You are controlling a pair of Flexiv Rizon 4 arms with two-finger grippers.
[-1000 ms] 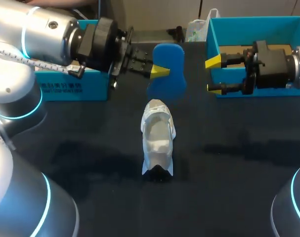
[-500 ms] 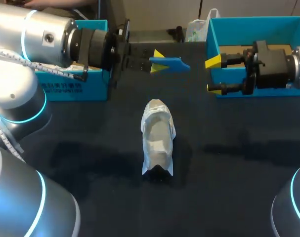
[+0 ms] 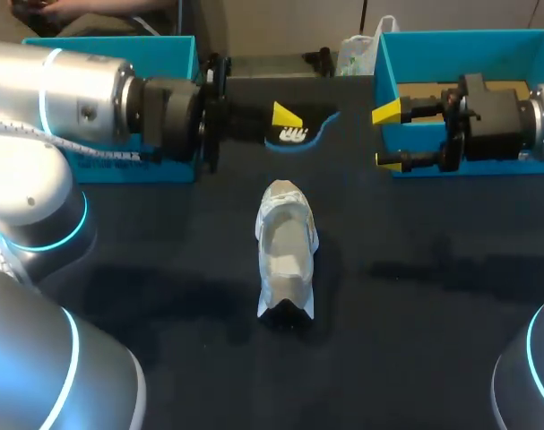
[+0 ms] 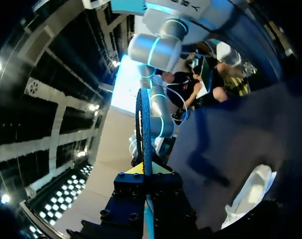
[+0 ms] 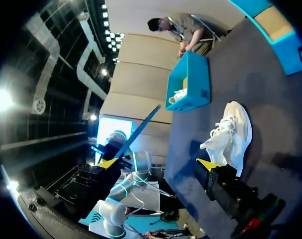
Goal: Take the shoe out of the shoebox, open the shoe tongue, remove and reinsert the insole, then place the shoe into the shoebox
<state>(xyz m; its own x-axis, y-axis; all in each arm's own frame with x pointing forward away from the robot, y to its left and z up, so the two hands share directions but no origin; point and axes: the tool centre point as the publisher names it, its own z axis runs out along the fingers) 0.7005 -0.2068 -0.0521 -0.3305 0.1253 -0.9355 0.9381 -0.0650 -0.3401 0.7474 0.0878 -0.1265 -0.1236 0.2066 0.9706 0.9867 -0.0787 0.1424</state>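
Note:
A white shoe lies in the middle of the black table, toe toward the far side. Beyond its toe and above the table, my left gripper is shut on the blue insole, whose dark top side with a white mark faces up. In the left wrist view the insole stands edge-on between the fingers of that gripper, with the shoe off to one side below. My right gripper hangs open and holds nothing in front of the teal shoebox at the far right. The right wrist view has the shoe ahead.
A second teal box stands at the far left behind my left arm; in the right wrist view this box holds another pale shoe. A white bag sits at the table's far edge.
My left wrist has rolled over, turning the insole from its blue face, through edge-on, to its dark top side. The gripper stays shut on it. The shoe and right arm have not moved.

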